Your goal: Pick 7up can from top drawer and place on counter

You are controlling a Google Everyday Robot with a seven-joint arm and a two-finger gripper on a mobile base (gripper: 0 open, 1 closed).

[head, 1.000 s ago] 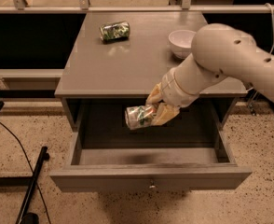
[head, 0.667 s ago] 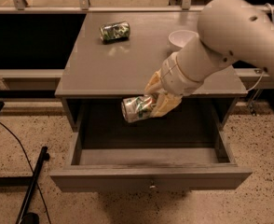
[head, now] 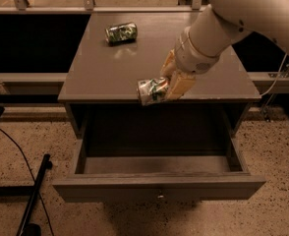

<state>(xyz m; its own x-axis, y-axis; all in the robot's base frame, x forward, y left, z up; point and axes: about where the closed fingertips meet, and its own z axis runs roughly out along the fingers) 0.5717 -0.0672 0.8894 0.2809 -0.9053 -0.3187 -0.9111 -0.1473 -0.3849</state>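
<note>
My gripper (head: pixel 166 85) is shut on the 7up can (head: pixel 151 90), a pale silver can with green patches held on its side. The can hangs in the air over the front edge of the counter (head: pixel 105 77), above the open top drawer (head: pixel 157 181). The drawer is pulled out wide and its inside shows nothing in it. The white arm comes down from the upper right and hides part of the counter's right side.
A darker green can (head: pixel 121 33) lies on its side at the back left of the counter. A dark stand leg and cable (head: pixel 34 195) lie on the speckled floor at the lower left. A rail runs behind the cabinet.
The gripper has lifted the 7up can up out of the drawer and toward the counter's front edge. The white bowl at the counter's right is now hidden behind the arm.
</note>
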